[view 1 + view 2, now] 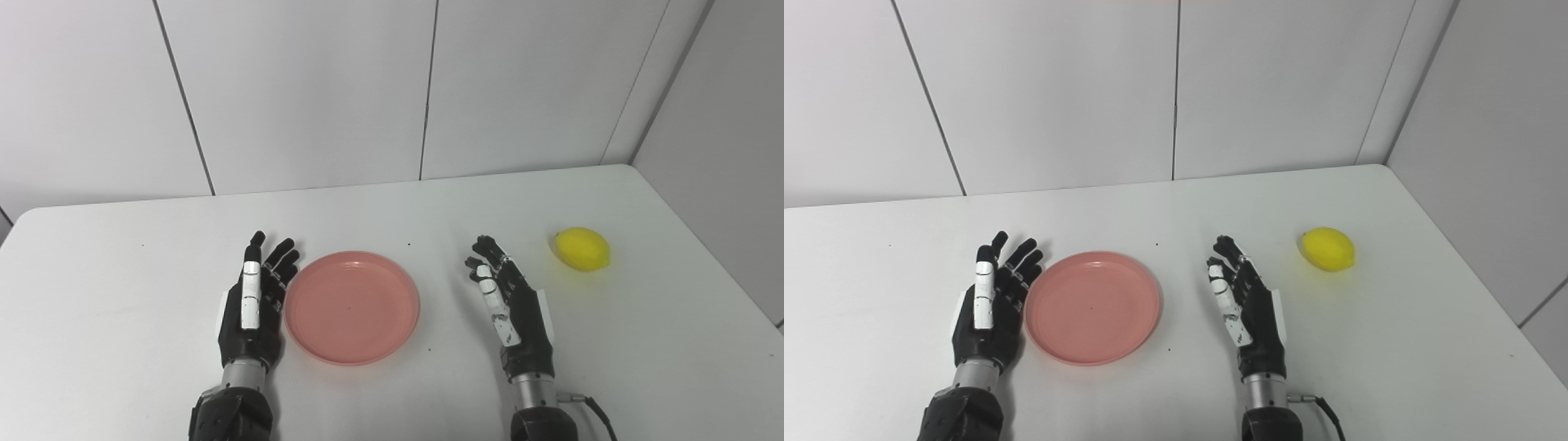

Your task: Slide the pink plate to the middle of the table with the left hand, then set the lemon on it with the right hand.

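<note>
Left eye view, item one: pink plate [352,307], round, lying flat on the white surface [392,208] near its middle and toward my near edge, with nothing on it. Item two: left robot hand [252,306], just beside the plate's left rim, fingers spread and pointing away from me, holding nothing; I cannot tell whether its fingers touch the rim. Item three: right robot hand [513,306], to the right of the plate and clear of it, fingers apart and slightly curled, also holding nothing. Item four: lemon [582,249], yellow, resting on the surface to the right of the right robot hand and a little farther back, apart from the fingers. Backdrop: white panelled wall [306,92].

Right eye view, same stock from a slightly shifted position. I log the plate [1092,307] between the two robot hands, the left one [989,312] close against its left side with spread fingers, the right one [1249,309] separated from it by bare surface. Lemon [1328,249] sits near the right edge, untouched. A dark cable [1329,410] trails from the right wrist.
</note>
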Controlling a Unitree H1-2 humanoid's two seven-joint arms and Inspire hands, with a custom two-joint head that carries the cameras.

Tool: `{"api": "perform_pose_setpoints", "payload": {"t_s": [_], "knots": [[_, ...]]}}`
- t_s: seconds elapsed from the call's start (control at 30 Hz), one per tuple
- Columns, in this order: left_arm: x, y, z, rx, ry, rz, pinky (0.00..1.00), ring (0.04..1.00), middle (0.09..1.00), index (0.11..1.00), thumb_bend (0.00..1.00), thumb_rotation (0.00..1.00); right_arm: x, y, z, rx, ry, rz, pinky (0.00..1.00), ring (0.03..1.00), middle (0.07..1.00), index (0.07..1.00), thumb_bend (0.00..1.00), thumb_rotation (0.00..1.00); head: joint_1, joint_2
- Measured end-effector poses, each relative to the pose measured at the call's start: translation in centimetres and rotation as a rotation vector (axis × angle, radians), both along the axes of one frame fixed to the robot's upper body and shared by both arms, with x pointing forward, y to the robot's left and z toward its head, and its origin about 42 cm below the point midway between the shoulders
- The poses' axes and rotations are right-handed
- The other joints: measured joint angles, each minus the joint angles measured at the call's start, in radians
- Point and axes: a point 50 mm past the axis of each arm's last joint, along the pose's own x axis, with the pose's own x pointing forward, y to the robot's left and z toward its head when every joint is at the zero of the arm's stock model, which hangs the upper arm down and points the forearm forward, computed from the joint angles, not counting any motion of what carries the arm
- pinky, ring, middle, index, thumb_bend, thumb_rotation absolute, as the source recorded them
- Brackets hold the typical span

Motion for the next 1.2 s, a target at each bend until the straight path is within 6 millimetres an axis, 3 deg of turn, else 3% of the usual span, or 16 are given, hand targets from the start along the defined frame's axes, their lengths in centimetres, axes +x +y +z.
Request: {"api": "perform_pose_setpoints", "payload": {"t_s": [0.13, 0.3, 0.53, 0.7, 0.83, 1.0, 1.2], "knots": [[0.1, 0.0, 0.0, 0.0, -0.001, -0.001, 0.92, 0.848, 0.833, 0.96, 0.72, 0.79, 0.4, -0.4, 0.7, -0.059, -0.022, -0.024, 0.69, 0.74, 0.778, 0.76, 0.71, 0.75, -0.008, -0.003], [0.2, 0.1, 0.0, 0.004, -0.002, -0.003, 0.94, 0.857, 0.836, 0.962, 0.72, 0.8, 1.1, -1.6, 1.6, -0.218, -0.052, -0.056, 0.66, 0.72, 0.738, 0.695, 0.72, 0.81, -0.014, -0.005], [0.2, 0.1, -0.1, 0.008, -0.007, -0.002, 0.93, 0.851, 0.827, 0.959, 0.72, 0.82, 2.6, -3.3, 3.9, -0.416, -0.098, -0.086, 0.7, 0.742, 0.745, 0.732, 0.79, 0.85, -0.014, -0.005], [0.2, 0.0, -0.1, 0.008, -0.008, -0.003, 0.95, 0.855, 0.825, 0.968, 0.72, 0.81, 2.9, -4.5, 5.0, -0.557, -0.087, -0.103, 0.68, 0.749, 0.775, 0.763, 0.85, 0.85, -0.023, -0.009], [0.3, 0.0, -0.1, 0.009, -0.009, -0.002, 0.93, 0.845, 0.81, 0.959, 0.72, 0.8, 3.6, -6.0, 5.9, -0.703, -0.084, -0.137, 0.72, 0.76, 0.774, 0.757, 0.86, 0.84, -0.022, -0.012], [0.3, 0.0, -0.2, 0.009, -0.011, -0.002, 0.94, 0.857, 0.818, 0.984, 0.7, 0.81, 4.1, -7.2, 6.8, -0.826, -0.092, -0.178, 0.85, 0.79, 0.779, 0.764, 0.85, 0.84, -0.023, -0.014], [0.4, -0.1, -0.3, 0.008, -0.02, -0.006, 0.94, 0.85, 0.813, 0.978, 0.72, 0.81, 4.6, -9.1, 7.9, -0.982, -0.109, -0.22, 0.9, 0.771, 0.764, 0.764, 0.83, 0.84, -0.028, -0.017]]}}
